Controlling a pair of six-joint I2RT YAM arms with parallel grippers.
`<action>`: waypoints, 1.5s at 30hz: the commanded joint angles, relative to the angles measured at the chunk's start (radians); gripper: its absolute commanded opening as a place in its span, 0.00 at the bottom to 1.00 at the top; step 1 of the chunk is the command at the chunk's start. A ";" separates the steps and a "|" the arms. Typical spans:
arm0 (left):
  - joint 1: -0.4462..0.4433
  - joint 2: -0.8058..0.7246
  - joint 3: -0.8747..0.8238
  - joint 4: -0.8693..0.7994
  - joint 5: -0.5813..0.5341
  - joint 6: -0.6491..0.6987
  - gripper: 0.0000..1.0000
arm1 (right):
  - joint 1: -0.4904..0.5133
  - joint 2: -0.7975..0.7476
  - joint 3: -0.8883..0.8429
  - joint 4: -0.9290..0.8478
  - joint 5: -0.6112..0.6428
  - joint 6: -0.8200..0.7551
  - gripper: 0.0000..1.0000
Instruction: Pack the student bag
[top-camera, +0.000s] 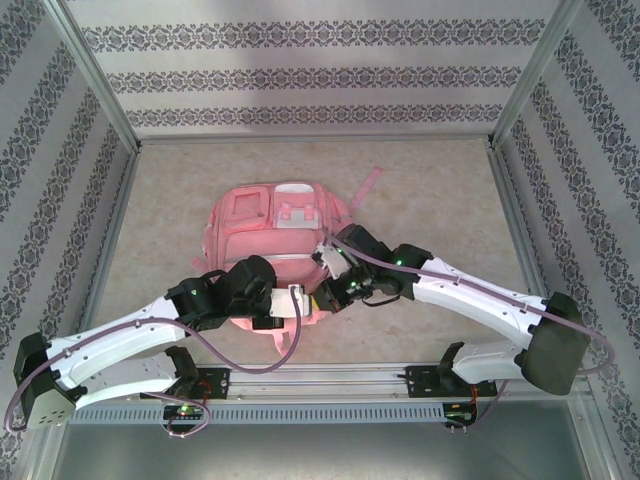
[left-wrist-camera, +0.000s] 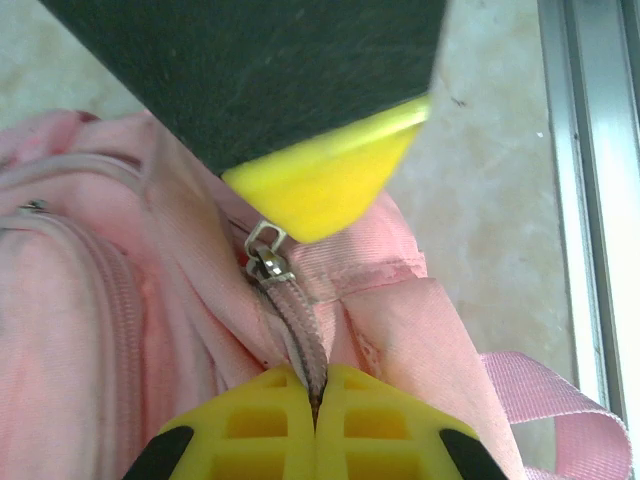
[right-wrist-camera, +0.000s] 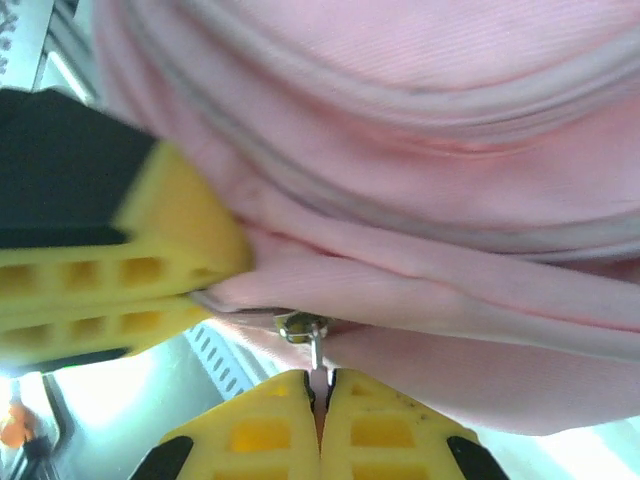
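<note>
Left pincer (left-wrist-camera: 316, 392) clamped on student bag (left-wrist-camera: 90, 330) at zipper seam (left-wrist-camera: 298, 330), right pincer (right-wrist-camera: 322, 392) pinching zipper pull (right-wrist-camera: 312, 350)

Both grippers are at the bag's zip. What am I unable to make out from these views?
- Top view: the bag's near end, under the left arm and right arm.
- Left wrist: whether the strip in the shut left gripper is pull tab or zipper tape.
- Right wrist: the pull's tip, inside the shut right gripper; glare whitens the lower corners.
- Bag's contents: pink fabric covers them.
</note>
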 joint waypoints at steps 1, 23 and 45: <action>-0.008 -0.094 0.034 0.004 -0.005 -0.003 0.00 | -0.110 -0.003 -0.027 -0.155 0.357 -0.022 0.00; -0.012 0.055 0.092 0.106 0.067 -0.078 0.00 | 0.072 -0.062 0.052 0.277 -0.267 0.160 0.00; -0.020 0.074 0.122 0.093 0.013 -0.123 0.00 | -0.028 -0.133 0.029 0.045 -0.033 -0.022 0.00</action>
